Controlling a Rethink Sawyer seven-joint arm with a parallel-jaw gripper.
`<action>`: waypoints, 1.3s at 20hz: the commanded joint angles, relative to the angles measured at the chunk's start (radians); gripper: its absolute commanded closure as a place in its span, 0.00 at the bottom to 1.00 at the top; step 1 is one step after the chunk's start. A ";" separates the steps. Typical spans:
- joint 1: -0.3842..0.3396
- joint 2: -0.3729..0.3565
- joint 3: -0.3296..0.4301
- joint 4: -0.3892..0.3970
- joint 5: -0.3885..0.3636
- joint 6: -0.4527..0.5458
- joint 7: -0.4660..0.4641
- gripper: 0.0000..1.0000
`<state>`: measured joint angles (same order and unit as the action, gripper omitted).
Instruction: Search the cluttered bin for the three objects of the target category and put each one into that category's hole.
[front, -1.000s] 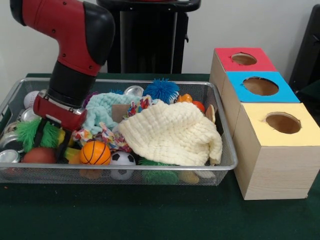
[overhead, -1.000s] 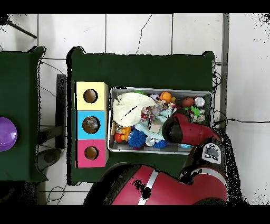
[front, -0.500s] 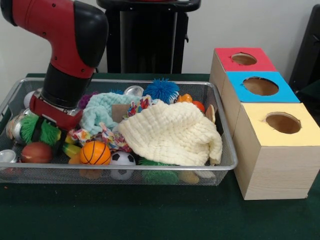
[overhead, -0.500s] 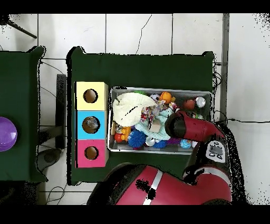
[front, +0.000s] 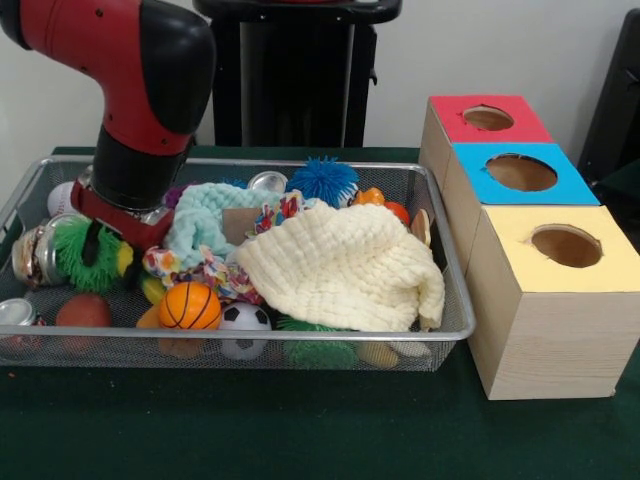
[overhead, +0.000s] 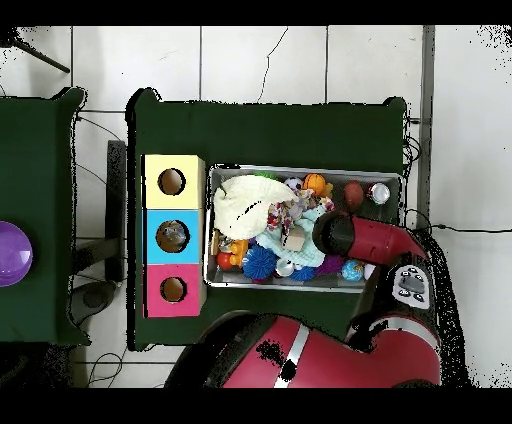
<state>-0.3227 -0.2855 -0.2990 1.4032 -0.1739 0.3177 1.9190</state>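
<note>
Gripper sits low at the bin's left end against a green fuzzy toy; jaws' state cannot be told. Lift straight, clearing the rim, before crossing to the boxes.

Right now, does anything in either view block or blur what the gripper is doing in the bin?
Front view: even light, no glare; the toys partly hide the gripper's fingers beside the green fuzzy toy. Overhead view: the arm hides that corner of the bin.
</note>
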 joint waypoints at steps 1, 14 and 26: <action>-0.009 -0.058 0.151 0.077 0.069 0.275 0.040 0.00; -0.032 -0.138 0.235 0.115 0.036 0.102 0.032 0.00; -0.157 -0.207 0.468 0.240 -0.021 -0.126 0.014 0.00</action>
<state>-0.4518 -0.4870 -0.0170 1.5310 -0.1462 0.1720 1.9190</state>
